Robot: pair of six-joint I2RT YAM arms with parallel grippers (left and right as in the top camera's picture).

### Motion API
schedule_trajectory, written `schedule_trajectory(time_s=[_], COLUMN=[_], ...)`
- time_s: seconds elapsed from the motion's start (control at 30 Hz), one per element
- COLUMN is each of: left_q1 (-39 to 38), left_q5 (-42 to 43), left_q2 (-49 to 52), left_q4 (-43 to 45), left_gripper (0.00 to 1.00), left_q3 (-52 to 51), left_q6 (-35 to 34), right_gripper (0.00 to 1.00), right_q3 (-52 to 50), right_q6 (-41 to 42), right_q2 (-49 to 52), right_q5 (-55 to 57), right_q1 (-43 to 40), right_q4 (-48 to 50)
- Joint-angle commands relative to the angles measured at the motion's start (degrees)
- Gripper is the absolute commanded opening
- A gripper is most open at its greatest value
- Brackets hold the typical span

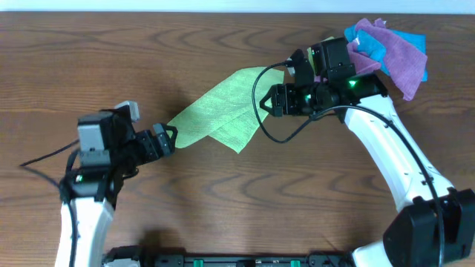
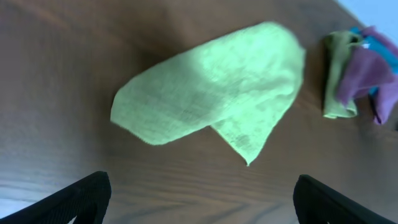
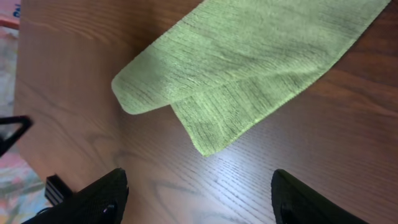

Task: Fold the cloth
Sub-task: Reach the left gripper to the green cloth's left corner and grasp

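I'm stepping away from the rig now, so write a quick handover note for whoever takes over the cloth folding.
Left gripper: open, empty, near the cloth's left end.
Right gripper: open, empty, near its right end.
Cloth: lime green, mid-table, lying diagonally, folded over once but skewed, with one corner poking out.
Done: a rough first fold.
Left: square up the edges and tidy the fold.
The purple cloth pile at the far right is not part of the job.
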Motion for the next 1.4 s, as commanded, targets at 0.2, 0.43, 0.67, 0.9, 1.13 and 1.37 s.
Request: schedule_trajectory(time_s=[0.2,0.43,0.67,0.9,1.13,1.37], left_q1=[-0.28,-0.28,-0.28,-0.11,-0.13,-0.13], left_q5=[3.21,5.46,5.25,0.92,-2.58,-3.39], left_q2=[17.64,29.05,32.04,32.06,32.06,32.72], left_q4=[7.50,13.22,15.72,16.55,17.33,21.86], left_gripper=[0.95,0.95,0.95,0.95,0.95,0.95], left_q3=[0.85,0.85,0.85,0.85,0.85,0.85], left_q6=[-14.14,-12.39,-9.70,-8.09,-6.78,-6.62], right_gripper=[0.73,0.72,0.72,0.71,0.71,0.71], right_q3=[0.26,0.26,0.26,0.26,0.26,0.26], right_q6=[-1.11,-1.11,-1.11,-1.11,-1.11,-1.11], right_q2=[0.24,0.24,0.24,0.24,0.24,0.24], right_q5=[-1.90,-1.92,-1.92,-1.92,-1.95,-1.97], right_q1=[0.09,0.09,0.11,0.11,0.11,0.11], right_q4=[-0.22,-0.61,-1.05,-1.05,-1.05,-1.05])
